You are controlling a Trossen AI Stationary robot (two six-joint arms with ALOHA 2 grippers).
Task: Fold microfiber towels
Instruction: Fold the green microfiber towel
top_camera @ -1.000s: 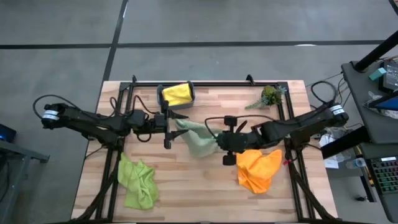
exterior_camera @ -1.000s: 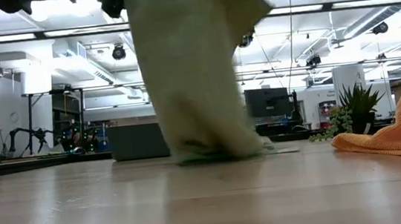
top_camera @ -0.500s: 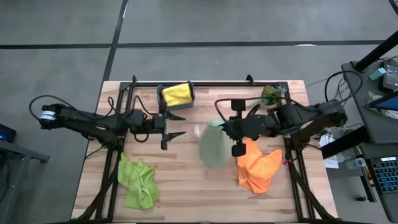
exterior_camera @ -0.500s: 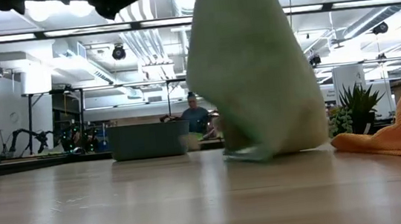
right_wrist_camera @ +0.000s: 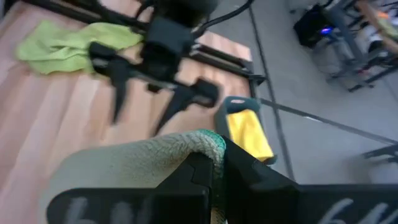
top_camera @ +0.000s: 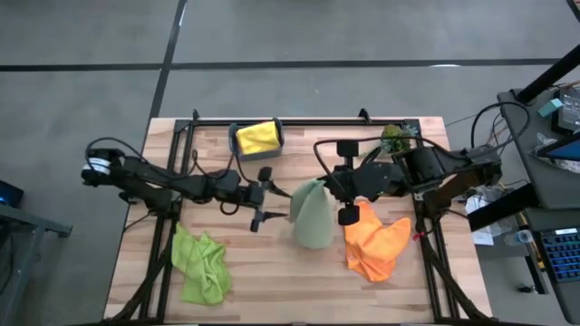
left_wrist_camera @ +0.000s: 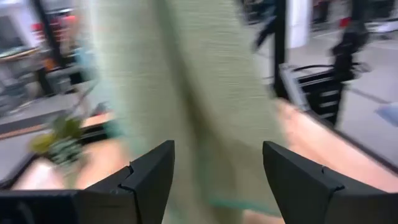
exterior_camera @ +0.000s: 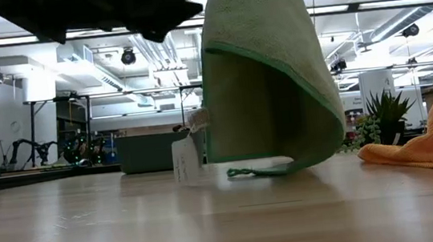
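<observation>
From above, the right end effector (top_camera: 332,187) is clamped on the top of the pale sage green towel (top_camera: 312,215), which hangs down near the middle of the surface (top_camera: 272,272). The left end effector (top_camera: 265,195) is just beside it with its fingers apart — probably placed there to catch a free edge. The lime green towel (top_camera: 201,263) lies crumpled at the front left, the orange towel (top_camera: 374,246) at the front right, and the yellow towel (top_camera: 258,137) sits in the small bin (top_camera: 237,143) at the back.

At surface height, the sage towel (exterior_camera: 268,75) has its long axis upright; it is narrow on top and wider below, and its lower hem curls and seems to touch the wood. It is held high, so that gravity can open the cloth.

In the left wrist view the two dark fingers (left_wrist_camera: 151,177) stand wide, and the sage cloth (left_wrist_camera: 186,93) hangs just ahead between them.

In the right wrist view the sage edge (right_wrist_camera: 155,155) is pinched at the fingers, and the left end effector (right_wrist_camera: 158,102) points towards it.
</observation>
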